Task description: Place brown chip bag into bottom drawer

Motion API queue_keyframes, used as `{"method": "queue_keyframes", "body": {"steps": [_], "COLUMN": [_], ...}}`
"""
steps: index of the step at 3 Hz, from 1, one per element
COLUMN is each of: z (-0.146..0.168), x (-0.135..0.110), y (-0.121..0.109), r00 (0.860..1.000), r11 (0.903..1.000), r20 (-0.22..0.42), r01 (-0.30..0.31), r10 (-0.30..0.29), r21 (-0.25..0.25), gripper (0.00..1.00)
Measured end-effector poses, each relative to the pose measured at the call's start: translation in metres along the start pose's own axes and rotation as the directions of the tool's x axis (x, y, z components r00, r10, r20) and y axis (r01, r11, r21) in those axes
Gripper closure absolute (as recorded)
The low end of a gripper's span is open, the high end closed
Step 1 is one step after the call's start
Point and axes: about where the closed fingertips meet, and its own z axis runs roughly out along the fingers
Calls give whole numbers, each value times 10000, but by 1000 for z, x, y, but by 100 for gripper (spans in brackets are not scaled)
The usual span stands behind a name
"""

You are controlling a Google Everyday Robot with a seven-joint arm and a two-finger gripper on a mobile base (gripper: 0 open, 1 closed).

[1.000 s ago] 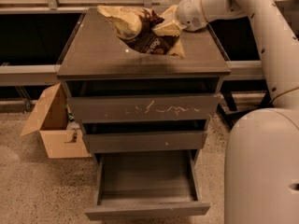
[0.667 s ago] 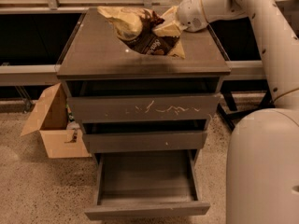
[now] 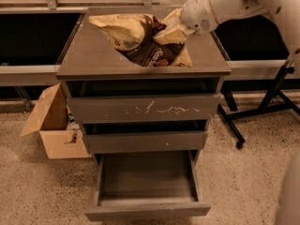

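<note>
Above the middle of the cabinet surface, in the air, hangs the brown chip bag, crumpled and slanted: pale tan end pointing far left, dark brown middle with white lettering facing the near edge, another tan end on the right. End effector is right at the bag's far right end, touching or buried in the tan folds; it is shut and has hold of the bag. White arm reaches in from the upper right, rounded wrist just above the bag. Below the surface, three dark grey drawers stacked: top drawer with white scratches on its tall front, plain middle drawer, each with a dark gap above it. Bottom drawer is pulled well out toward the near side, low front, inside floor showing, well apart from the bag. Cardboard box sits on the speckled floor just left of the cabinet, flap open. Black stand legs right of the cabinet, one caster near the middle drawer's level. White robot body at the near right edge.
</note>
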Motion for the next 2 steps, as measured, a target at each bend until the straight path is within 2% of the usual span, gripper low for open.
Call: {"method": "queue_keyframes", "body": {"steps": [1,2], "z": [10,33], "x": [-6,7], "y": [50,95], "r00": [9967,9935], "r11": [9974,9888], "r20": [-789,-662], "r01": [-256,-1000], "r10": [203,931], "r21": [-667,-1108], "gripper": [100,100]}}
